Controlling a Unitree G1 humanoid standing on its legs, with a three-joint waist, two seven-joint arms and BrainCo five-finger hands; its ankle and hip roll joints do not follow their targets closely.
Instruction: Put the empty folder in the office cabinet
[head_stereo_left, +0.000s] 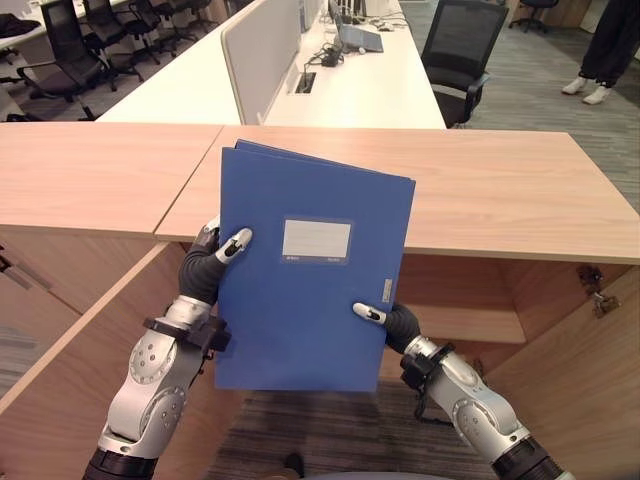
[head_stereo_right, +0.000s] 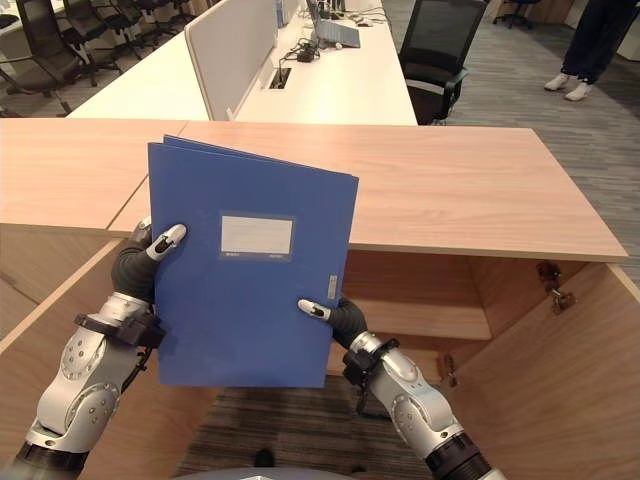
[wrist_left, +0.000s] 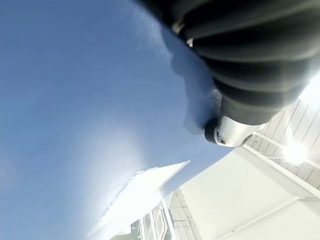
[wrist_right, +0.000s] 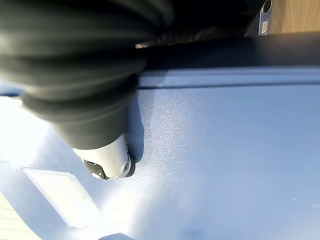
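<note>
The robot is holding the blue folder (head_stereo_left: 305, 270) upright in front of the open cabinet (head_stereo_left: 480, 300), with the folder's upper edge above the wooden top. The left hand (head_stereo_left: 205, 265) is gripping the folder's left edge and the right hand (head_stereo_left: 392, 322) its lower right edge, each with the thumb on the front cover and the fingers clamped behind. The folder is not yet inside; placing it on the shelf (head_stereo_left: 470, 322) behind the folder is what is left.
</note>
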